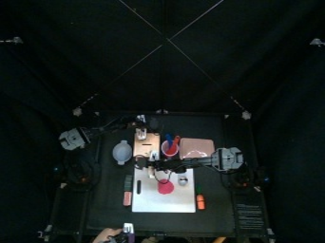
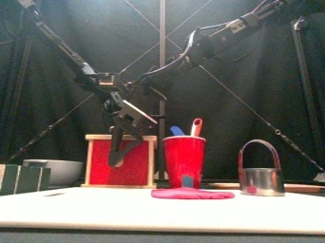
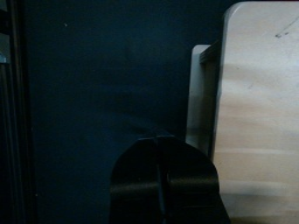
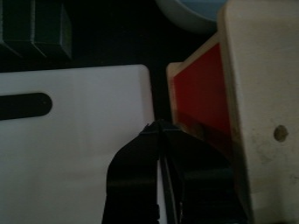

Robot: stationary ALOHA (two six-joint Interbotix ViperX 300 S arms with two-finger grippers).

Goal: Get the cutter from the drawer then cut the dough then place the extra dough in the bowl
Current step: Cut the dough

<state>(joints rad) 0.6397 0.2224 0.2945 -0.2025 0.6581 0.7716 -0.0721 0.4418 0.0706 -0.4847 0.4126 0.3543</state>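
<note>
The pale wooden box (image 2: 121, 140) stands at the back with its red drawer front (image 2: 102, 163) facing forward. My right gripper (image 4: 158, 131) is shut and empty, with its tips at the drawer front (image 4: 201, 83); in the front view this right gripper (image 2: 121, 154) hangs before the red panel. My left gripper (image 3: 163, 144) is shut on nothing and sits over the black table beside the box (image 3: 263, 105). The metal cutter (image 2: 260, 171) stands on the white board (image 2: 162, 211), to the right. Flat pink dough (image 2: 193, 195) lies mid-board. The blue-grey bowl (image 2: 57, 171) sits left of the box.
A red cup (image 2: 184, 157) holding a blue and a red toy knife stands just right of the box, behind the dough. Dark green sushi blocks (image 2: 13, 178) sit at the far left. An orange toy (image 1: 200, 201) lies on the table just right of the board.
</note>
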